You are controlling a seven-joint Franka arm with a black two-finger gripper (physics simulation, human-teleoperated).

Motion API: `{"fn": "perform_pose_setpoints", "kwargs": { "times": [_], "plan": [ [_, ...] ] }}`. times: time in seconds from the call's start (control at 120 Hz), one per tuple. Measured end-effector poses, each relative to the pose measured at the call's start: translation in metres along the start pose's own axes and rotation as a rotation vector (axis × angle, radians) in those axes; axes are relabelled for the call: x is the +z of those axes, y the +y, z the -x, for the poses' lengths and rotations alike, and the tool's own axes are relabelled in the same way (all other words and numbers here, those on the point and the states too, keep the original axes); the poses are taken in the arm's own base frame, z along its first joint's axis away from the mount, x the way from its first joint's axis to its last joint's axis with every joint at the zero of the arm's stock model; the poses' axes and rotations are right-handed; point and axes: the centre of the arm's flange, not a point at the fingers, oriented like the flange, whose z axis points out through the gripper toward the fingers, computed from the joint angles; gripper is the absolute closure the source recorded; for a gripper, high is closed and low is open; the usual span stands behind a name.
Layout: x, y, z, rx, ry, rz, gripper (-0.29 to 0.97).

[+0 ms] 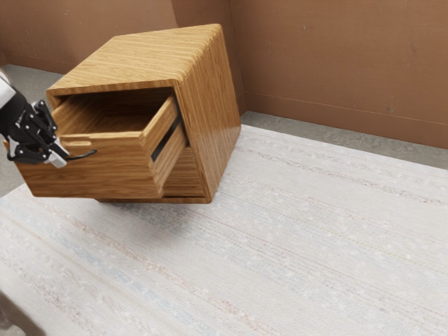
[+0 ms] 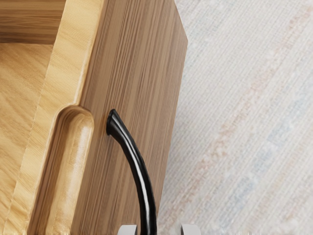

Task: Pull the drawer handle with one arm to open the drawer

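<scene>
A wooden cabinet (image 1: 203, 91) stands on the table, and its drawer (image 1: 105, 164) is pulled well out toward the exterior view's left. A thin black curved handle (image 1: 82, 153) sits on the drawer front (image 2: 132, 98). My gripper (image 1: 57, 157) is at the handle's left end. In the wrist view the handle (image 2: 134, 166) runs down between my two grey fingertips (image 2: 128, 229). It lies close to one fingertip, with a visible gap to the other. The gripper stands open around the handle.
The cabinet rests on a pale woven table top (image 1: 294, 231) that stretches toward the exterior view's right and front. A brown wall (image 1: 336, 56) stands behind. The drawer's inside (image 1: 105, 115) looks bare.
</scene>
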Motion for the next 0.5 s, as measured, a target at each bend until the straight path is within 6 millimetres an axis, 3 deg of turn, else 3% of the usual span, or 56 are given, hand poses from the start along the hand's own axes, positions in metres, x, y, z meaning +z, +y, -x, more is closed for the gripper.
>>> {"fn": "perform_pose_setpoints", "kwargs": {
  "times": [0.258, 0.408, 0.5],
  "plan": [
    [-0.005, 0.019, 0.005, 0.002, 0.005, 0.007, 0.65],
    [-0.032, 0.044, 0.013, 0.012, 0.008, -0.024, 0.66],
    [-0.07, 0.075, -0.027, 0.107, -0.033, -0.07, 0.52]
  ]
}}
